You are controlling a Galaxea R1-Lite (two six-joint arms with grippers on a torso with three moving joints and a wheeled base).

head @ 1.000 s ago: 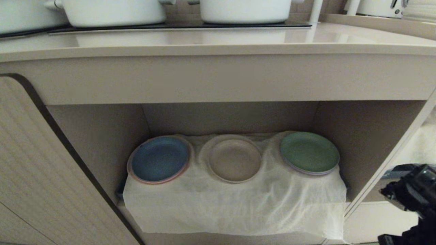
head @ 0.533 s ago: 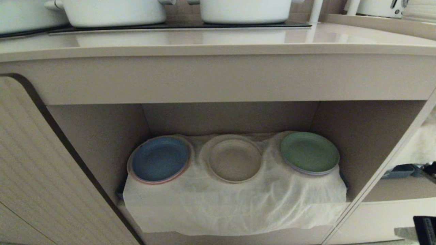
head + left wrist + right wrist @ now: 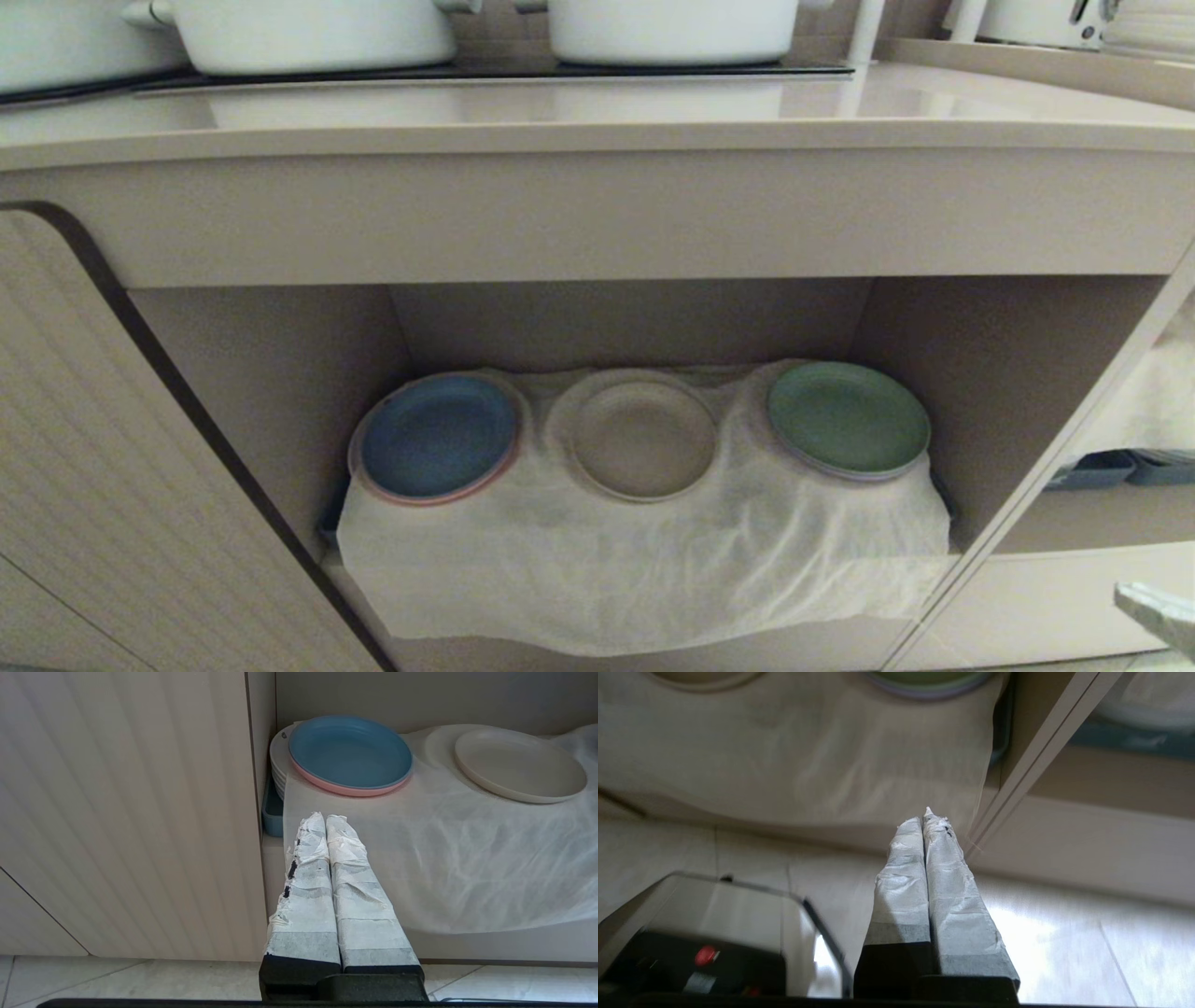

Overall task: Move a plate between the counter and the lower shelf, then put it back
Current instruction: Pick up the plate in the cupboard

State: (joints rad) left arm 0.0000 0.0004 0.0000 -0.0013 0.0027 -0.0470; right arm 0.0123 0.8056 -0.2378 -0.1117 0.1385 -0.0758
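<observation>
Moved: right claw has dropped out of the head view's lower right corner; only a pale sliver shows there now.
Right claw: tips pinched together, empty, low over the floor just outside the lower shelf.
Left claw: shut tight, empty, parked near the blue plate.
Plate: on the white cloth, between blue and green plate.
Meaning: looks finished, plate returned.
Desk: only the head view shows it.
</observation>
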